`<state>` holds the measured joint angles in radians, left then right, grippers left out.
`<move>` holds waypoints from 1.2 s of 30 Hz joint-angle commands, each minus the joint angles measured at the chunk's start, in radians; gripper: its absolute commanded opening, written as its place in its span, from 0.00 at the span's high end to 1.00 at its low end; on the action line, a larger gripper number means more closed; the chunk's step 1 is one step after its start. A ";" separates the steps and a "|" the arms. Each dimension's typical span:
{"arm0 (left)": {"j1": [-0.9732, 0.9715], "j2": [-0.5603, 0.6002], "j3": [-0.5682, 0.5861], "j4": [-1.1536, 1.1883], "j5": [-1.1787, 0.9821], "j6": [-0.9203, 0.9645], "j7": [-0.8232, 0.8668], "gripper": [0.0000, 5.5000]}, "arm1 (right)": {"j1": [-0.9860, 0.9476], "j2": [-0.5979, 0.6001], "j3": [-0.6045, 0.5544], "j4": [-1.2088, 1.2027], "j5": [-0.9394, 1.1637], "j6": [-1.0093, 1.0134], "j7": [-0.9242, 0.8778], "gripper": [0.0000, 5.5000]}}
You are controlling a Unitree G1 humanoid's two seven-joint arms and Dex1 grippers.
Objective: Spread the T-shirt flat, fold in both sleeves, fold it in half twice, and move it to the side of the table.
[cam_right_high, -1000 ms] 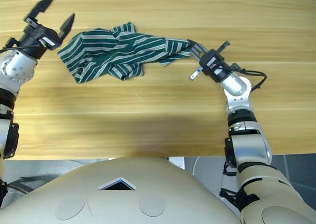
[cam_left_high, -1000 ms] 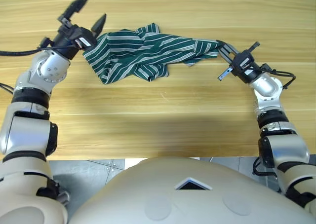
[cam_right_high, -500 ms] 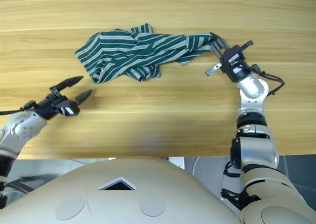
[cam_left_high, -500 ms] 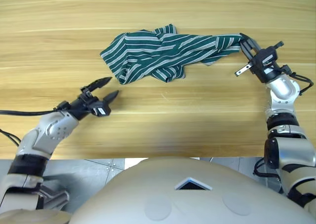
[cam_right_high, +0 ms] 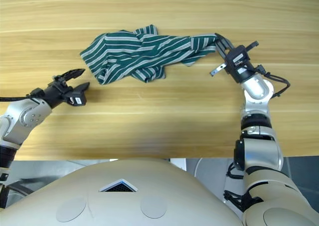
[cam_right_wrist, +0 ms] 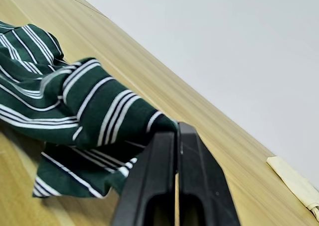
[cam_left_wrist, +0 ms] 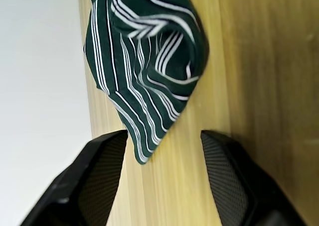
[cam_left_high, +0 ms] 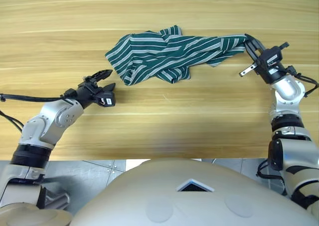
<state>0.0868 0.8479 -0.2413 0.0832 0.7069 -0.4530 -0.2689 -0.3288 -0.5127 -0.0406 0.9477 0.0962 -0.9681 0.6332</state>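
**Condition.** The shirt (cam_left_high: 159, 54) lies bunched and twisted on the table (cam_left_high: 164, 121), at upper centre of the left eye view. It is drawn out into a rope toward the upper right. The right gripper (cam_left_high: 247, 41), at upper right, has its fingers (cam_right_wrist: 162, 181) closed together on the shirt's right-hand end, and its wrist view shows striped cloth pinched at the tips. The left gripper (cam_left_high: 108, 80), at middle left, holds nothing. Its fingers (cam_left_wrist: 99, 171) stand apart, aimed at the shirt's lower-left corner, near it but not touching.

**Risks, as judged.**
1. The right gripper's bite looks shallow, taken at the very tips. A firm pull could strip the cloth out and let the shirt fall back in a heap.
2. It cannot be told whether the pinched part is hem, sleeve or collar. If the left gripper takes a corner that does not match, pulling apart would tighten the twist rather than spread the shirt.
3. The lower-left corner lies flat on the wood with folds over it. Closing there may scrape the table, miss, or catch several layers at once.
4. No sleeve can be told apart in the bundle, so folding cannot yet begin.

**Count.** One shirt. One table. Two grippers: one loaded, one free.
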 commanded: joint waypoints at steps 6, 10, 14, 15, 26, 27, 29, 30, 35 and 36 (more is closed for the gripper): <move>-0.084 -0.008 -0.124 0.102 0.041 -0.047 -0.073 0.50 | 0.009 0.004 -0.007 -0.007 -0.014 -0.006 -0.019 1.00; -0.147 -0.018 -0.154 0.163 0.042 -0.071 -0.074 0.50 | 0.011 0.012 -0.003 0.000 -0.019 -0.006 -0.026 1.00; -0.154 -0.017 -0.160 0.181 0.031 -0.079 -0.065 0.50 | 0.018 0.011 -0.006 -0.002 -0.018 -0.006 -0.028 1.00; -0.165 -0.027 -0.165 0.198 0.031 -0.081 -0.060 0.50 | 0.018 0.011 -0.007 0.000 -0.020 -0.006 -0.030 1.00; -0.227 -0.068 -0.197 0.307 0.038 -0.080 -0.022 0.53 | 0.007 0.010 -0.009 0.013 -0.022 -0.003 -0.033 1.00; -0.230 -0.072 -0.202 0.311 0.036 -0.083 -0.022 0.56 | 0.006 0.011 -0.009 0.013 -0.021 -0.003 -0.033 1.00; -0.236 -0.076 -0.208 0.319 0.034 -0.087 -0.020 0.64 | 0.005 0.011 -0.009 0.015 -0.022 -0.004 -0.034 1.00; -0.236 -0.075 -0.209 0.320 0.033 -0.088 -0.019 0.67 | 0.005 0.011 -0.009 0.014 -0.022 -0.004 -0.034 1.00; -0.242 -0.080 -0.221 0.335 0.024 -0.099 -0.016 0.82 | 0.009 0.011 -0.010 0.012 -0.021 -0.007 -0.036 1.00; -0.242 -0.082 -0.223 0.339 0.024 -0.100 -0.015 0.84 | 0.009 0.011 -0.010 0.012 -0.021 -0.006 -0.035 1.00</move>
<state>-0.1970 0.7806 -0.4183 0.3780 0.7027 -0.5609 -0.2525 -0.3164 -0.4967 -0.0405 0.9555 0.0843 -0.9704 0.6054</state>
